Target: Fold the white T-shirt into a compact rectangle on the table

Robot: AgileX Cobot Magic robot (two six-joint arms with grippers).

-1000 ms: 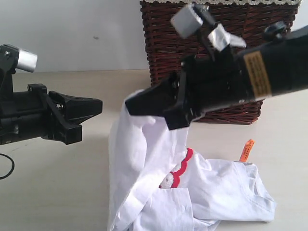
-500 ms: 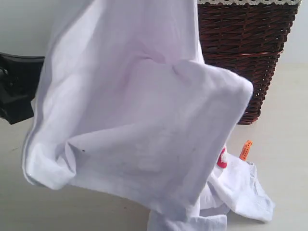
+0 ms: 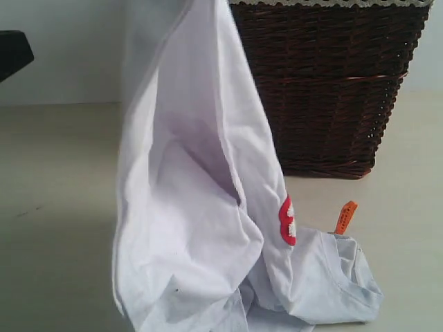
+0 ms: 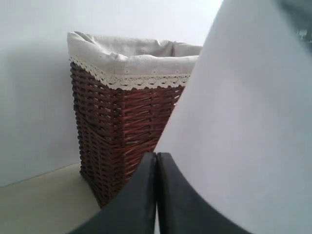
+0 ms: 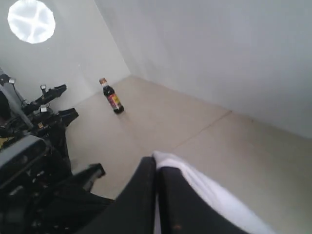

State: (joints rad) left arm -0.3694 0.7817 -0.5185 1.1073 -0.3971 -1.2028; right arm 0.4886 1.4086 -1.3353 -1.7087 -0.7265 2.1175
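A dark brown wicker basket (image 3: 332,83) stood upright before a pale wall (image 3: 69,62), a cream liner (image 4: 131,61) with a lace edge folded over its rim. A small orange tag (image 3: 345,216) stuck up near its base. Elsewhere, a dark bottle (image 5: 112,97) stood upright on a pale table top, beneath a round light (image 5: 30,20).

soft cloth T-shirt (image 3: 194,207), matt table (image 3: 55,207), rough wicker basket (image 3: 332,90)
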